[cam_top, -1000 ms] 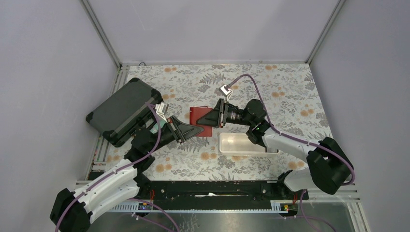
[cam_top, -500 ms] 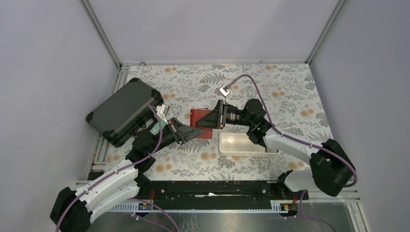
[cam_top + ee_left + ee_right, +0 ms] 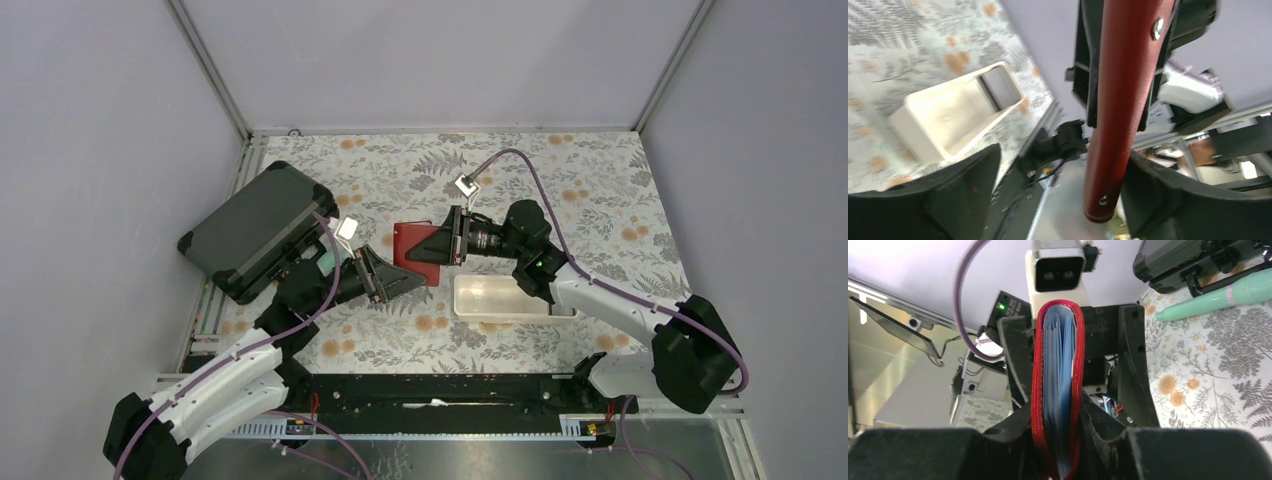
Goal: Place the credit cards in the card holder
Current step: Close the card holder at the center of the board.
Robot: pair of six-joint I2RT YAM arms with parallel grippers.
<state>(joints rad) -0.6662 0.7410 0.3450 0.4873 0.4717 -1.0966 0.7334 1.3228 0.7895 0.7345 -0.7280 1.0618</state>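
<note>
The bench (image 3: 600, 190) is covered in a grey print of ferns and orange flowers, shut in by plain lilac-grey walls (image 3: 420, 60). The white tray (image 3: 485, 298) lies on it, and I reckon every place from that tray. Just off the tray's far left corner, my right fingers (image 3: 428, 247) are clamped on the card holder (image 3: 407, 236), one above and one below it, so its broad red face is turned up to the overhead camera. Its shorter side runs away from the tray toward the dark grey case (image 3: 255, 230), which sits well apart from the tray on that same side. The folded end leads that way and the open edge faces back along my right wrist. My left fingers (image 3: 398, 281) stand beside the tray's left end, spread wide, one on each side of the holder's leading end. Whether either touches it I cannot tell. From overhead I see only red cover. My right wrist view shows light blue sleeves (image 3: 1058, 390) packed between the covers, and a mint-green stick (image 3: 1218, 297) lying against the case. My left wrist view shows the holder edge-on with its small metal snap (image 3: 1158, 22) and no sleeves at all.
</note>
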